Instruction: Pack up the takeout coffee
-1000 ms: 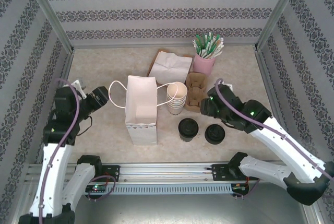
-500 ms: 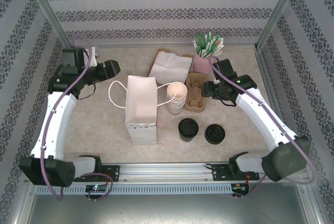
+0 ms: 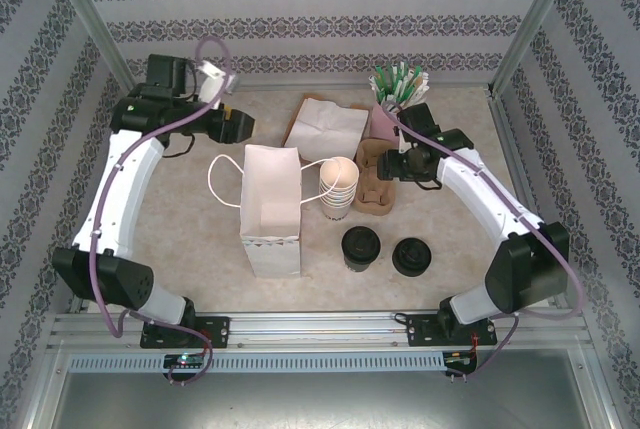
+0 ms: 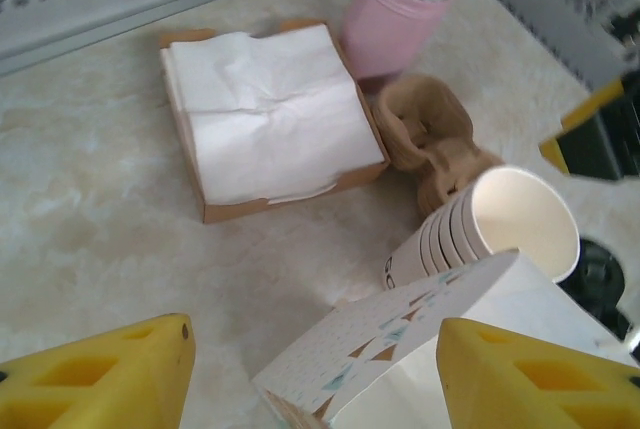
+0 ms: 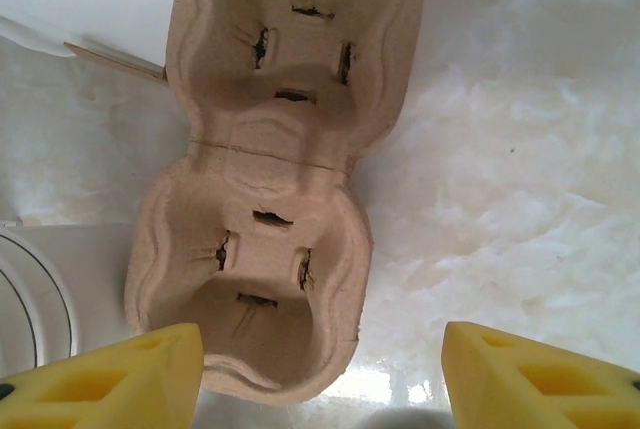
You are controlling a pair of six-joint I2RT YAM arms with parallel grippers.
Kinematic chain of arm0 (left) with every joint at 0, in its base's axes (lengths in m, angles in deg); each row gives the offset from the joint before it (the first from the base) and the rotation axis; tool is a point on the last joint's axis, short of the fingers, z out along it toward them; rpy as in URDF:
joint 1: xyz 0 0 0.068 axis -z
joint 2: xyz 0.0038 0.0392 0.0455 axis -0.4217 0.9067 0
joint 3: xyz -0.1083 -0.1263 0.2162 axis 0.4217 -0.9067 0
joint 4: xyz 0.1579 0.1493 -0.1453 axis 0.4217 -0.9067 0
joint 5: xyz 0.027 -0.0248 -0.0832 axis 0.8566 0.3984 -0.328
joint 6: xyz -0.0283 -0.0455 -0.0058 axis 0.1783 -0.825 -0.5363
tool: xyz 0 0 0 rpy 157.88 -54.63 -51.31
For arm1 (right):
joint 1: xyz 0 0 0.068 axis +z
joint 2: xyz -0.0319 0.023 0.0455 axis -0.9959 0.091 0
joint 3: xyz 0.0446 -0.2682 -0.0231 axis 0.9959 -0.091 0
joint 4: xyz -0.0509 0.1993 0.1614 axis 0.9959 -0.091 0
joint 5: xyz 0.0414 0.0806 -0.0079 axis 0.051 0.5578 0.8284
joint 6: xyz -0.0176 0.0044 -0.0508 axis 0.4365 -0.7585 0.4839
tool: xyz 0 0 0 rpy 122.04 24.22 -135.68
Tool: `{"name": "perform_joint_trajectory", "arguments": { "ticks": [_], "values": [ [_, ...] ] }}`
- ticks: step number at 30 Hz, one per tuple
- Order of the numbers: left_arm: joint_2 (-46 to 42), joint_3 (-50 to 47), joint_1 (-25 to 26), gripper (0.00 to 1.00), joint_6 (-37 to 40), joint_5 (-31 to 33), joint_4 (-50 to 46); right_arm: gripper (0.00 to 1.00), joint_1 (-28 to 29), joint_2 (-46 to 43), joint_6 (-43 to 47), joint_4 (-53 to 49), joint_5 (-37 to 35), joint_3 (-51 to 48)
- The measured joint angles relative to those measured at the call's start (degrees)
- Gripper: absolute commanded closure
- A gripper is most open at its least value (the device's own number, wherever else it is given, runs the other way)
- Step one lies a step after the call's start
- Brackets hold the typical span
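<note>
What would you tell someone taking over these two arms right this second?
Left gripper: jaws open, holding nothing, just beyond the far end of the white paper bag.
Right gripper: jaws open, holding nothing, over the pulp cup carrier.
The takeout coffee stands on the table right of the bag, beside the loose lid stack. Neither gripper touches it.
Done: nothing packed; the bag stands open and looks empty.
Left: grasp the coffee, perhaps seat it in the carrier, then lower it into the bag.

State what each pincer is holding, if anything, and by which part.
Nothing is held: the left pincer and right pincer are open and empty, the right above the pulp cup carrier.
</note>
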Motion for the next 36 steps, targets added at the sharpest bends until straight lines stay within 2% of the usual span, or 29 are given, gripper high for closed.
{"name": "perform_joint_trajectory", "arguments": {
  "ticks": [5,9,16,20,24,29,36],
  "values": [
    [4.3,7.0,2.2,0.24,11.0,-1.7,-6.3,0.34,0.0,1.8,1.2,0.3,1.0,1.1],
    [8.3,13.2,3.4,0.24,17.4,-3.9,-12.0,0.33,0.0,1.9,1.9,0.2,1.4,1.9],
    [15.5,15.9,9.3,0.29,24.8,3.1,-18.9,0.33,0.0,1.9,2.7,0.2,1.5,2.0],
    [17.2,16.5,9.5,0.36,26.4,3.5,-20.7,0.32,0.0,1.9,2.7,0.2,1.6,2.0],
    [17.2,17.9,9.6,0.54,27.8,3.7,-21.4,0.32,0.0,1.9,2.7,0.2,1.6,2.0],
    [17.2,18.4,9.6,0.68,28.9,4.3,-22.3,0.32,0.0,1.9,2.7,0.0,1.5,2.1],
    [17.2,18.6,9.6,0.7,29.1,4.4,-23.3,0.32,0.0,1.9,2.7,-0.4,1.5,2.8]
  ]
}}
